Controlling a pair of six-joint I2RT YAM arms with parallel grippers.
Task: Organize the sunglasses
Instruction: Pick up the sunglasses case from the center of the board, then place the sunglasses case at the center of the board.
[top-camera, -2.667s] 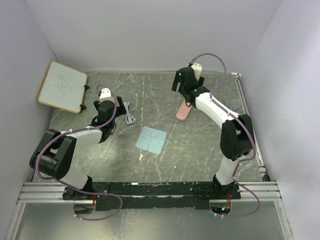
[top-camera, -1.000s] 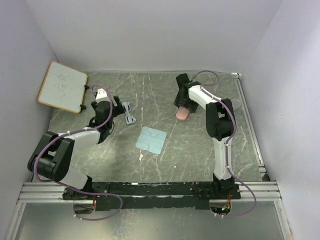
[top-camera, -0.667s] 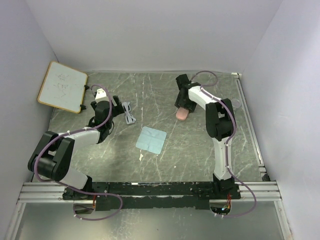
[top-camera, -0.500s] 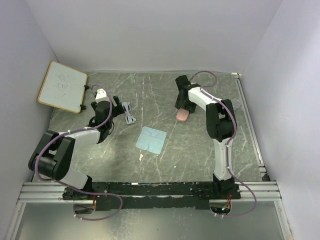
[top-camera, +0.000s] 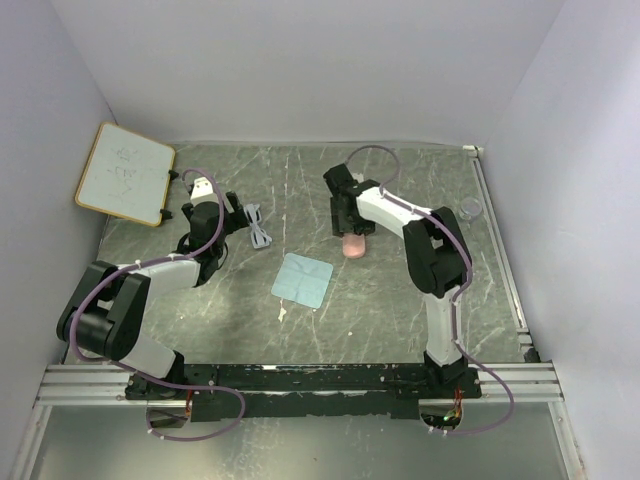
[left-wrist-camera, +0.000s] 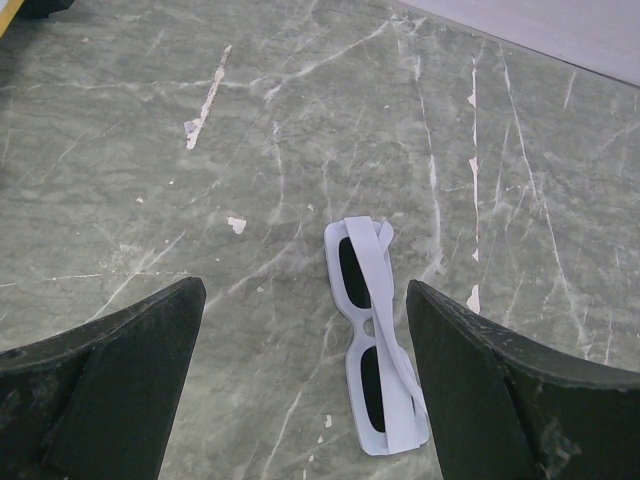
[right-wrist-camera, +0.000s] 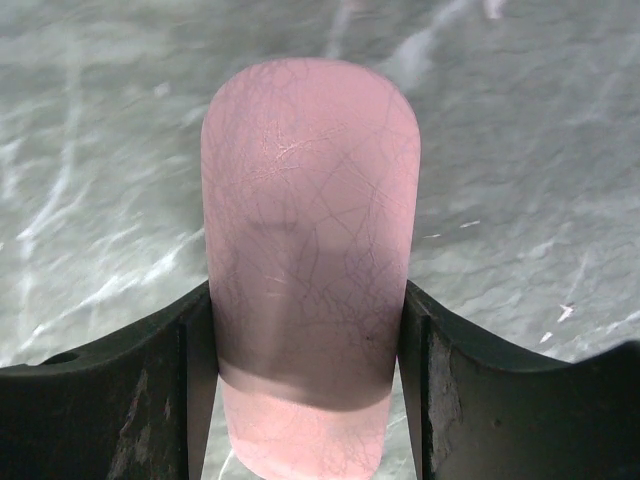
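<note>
Biggest thing first: the grey-green marbled counter (top-camera: 400, 300) carries everything, with a pale blue square cloth (top-camera: 303, 279) near the middle. Just behind and right of the cloth, the right claw (right-wrist-camera: 305, 300) has both jaws pressed flush against the long sides of the pink oblong rounded case (right-wrist-camera: 310, 200), so that's a real grip. The small whitish thin-framed sunglasses (left-wrist-camera: 375, 335) lie folded flat on the counter over on the left, well apart from the case. The left claw (left-wrist-camera: 305, 295) hangs to the left of them, spread wide and holding nothing.

The step looks like getting the case into place for the glasses. The case is smooth and rounded, so the right arm wants an even squeeze and a level carry, or it could squirt out. The left claw should centre itself first, since the glasses sit nearer one finger than the other. Then it can pinch across the frame at the bridge, not on the slim arms.

Hard to tell: whether the case is lifted or resting on the counter, and where its opening seam is. Its near end sits in bright light, past the shadow between the fingers. From the top camera, both claws' fingers are small but readable.
</note>
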